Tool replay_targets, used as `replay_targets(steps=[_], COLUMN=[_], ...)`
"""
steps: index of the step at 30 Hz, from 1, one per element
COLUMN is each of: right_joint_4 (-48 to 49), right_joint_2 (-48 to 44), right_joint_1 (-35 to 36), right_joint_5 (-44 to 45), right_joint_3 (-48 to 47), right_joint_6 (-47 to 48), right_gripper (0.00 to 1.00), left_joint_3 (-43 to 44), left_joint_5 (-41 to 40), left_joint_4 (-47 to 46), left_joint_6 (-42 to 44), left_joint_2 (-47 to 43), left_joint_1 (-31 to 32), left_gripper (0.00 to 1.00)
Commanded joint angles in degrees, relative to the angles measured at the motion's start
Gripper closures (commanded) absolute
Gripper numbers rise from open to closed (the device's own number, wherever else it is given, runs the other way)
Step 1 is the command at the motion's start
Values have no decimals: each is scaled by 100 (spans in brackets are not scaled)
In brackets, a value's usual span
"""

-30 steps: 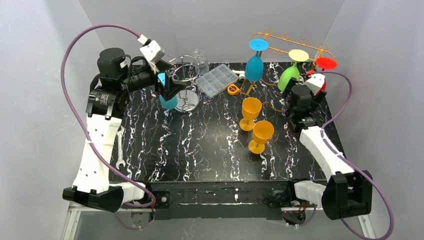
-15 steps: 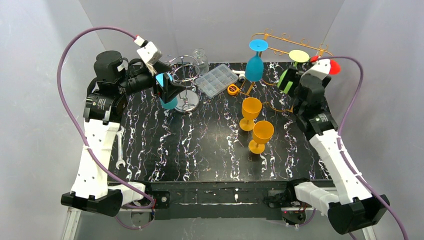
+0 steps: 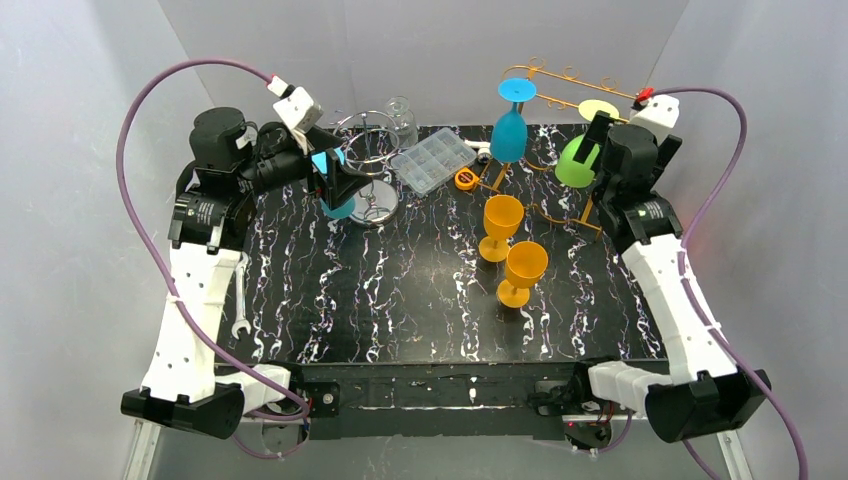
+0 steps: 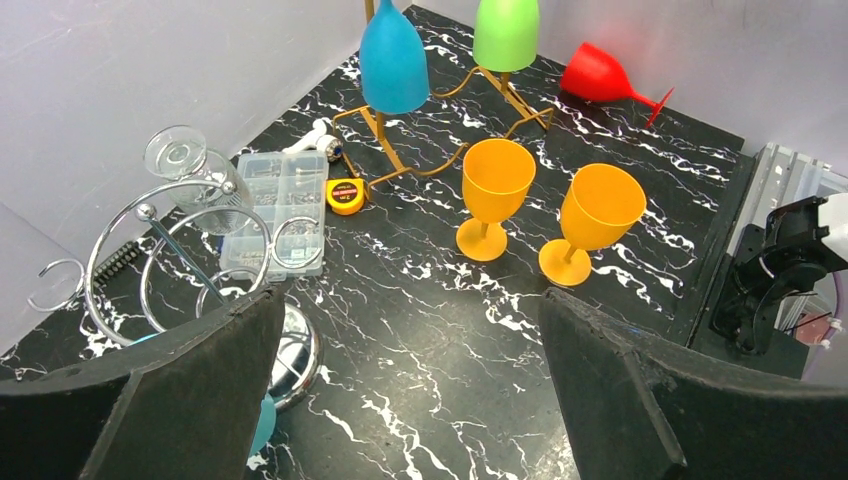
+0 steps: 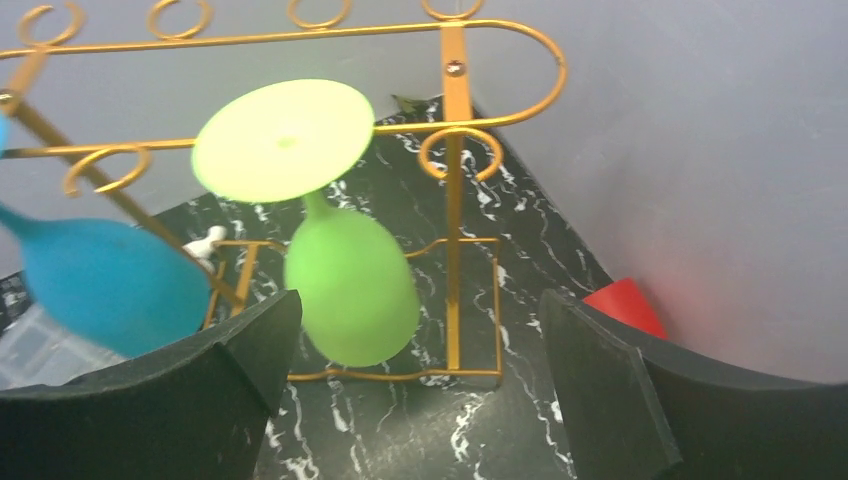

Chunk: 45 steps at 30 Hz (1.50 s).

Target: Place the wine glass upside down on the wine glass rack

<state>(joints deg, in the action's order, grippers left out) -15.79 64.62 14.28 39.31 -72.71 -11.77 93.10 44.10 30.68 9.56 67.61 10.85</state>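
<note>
Raised since a second ago: right gripper (image 5: 417,310), from lower down to the right end of the gold rack (image 5: 455,200); fingers spread wide, holding nothing. Same spread, empty state at left gripper (image 4: 410,300), barely shifted. Location of red wine glass (image 4: 598,73): on its side on the table, right of the rack, close to the right wall. Label on tape measure (image 4: 343,195) too small to read. Surface: black tabletop (image 4: 420,330) with white veining; pale walls (image 3: 430,50) on three sides. Mid-table, apart from the rack: two orange glasses (image 4: 494,180), upright.
</note>
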Motion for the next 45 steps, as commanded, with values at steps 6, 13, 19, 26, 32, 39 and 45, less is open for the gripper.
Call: replay_targets(steps=[6, 13, 19, 26, 32, 39, 45], right_joint_4=[-111, 126, 129, 463, 612, 946, 1243], right_joint_2=[596, 784, 528, 596, 881, 909, 758], right_joint_1=[-684, -1085, -1174, -1454, -1671, -1714, -1715], right_joint_5=[143, -42, 520, 629, 663, 476, -77], right_joint_3=[-827, -1020, -987, -756, -634, -248, 60], right_joint_6=[-597, -933, -920, -1048, -1147, -1225, -1348], right_gripper=[14, 19, 17, 19, 21, 31, 56], left_joint_3=[-231, -378, -416, -447, -500, -526, -500], left_joint_5=[4, -140, -67, 29, -35, -81, -102], left_joint_4=[-99, 34, 35, 35, 86, 130, 140], left_joint_6=[-442, -319, -390, -439, -395, -310, -335], left_joint_2=[-200, -207, -193, -239, -289, -351, -344], left_joint_1=[20, 22, 22, 18, 22, 21, 22], left_gripper=[2, 2, 2, 2, 2, 2, 2])
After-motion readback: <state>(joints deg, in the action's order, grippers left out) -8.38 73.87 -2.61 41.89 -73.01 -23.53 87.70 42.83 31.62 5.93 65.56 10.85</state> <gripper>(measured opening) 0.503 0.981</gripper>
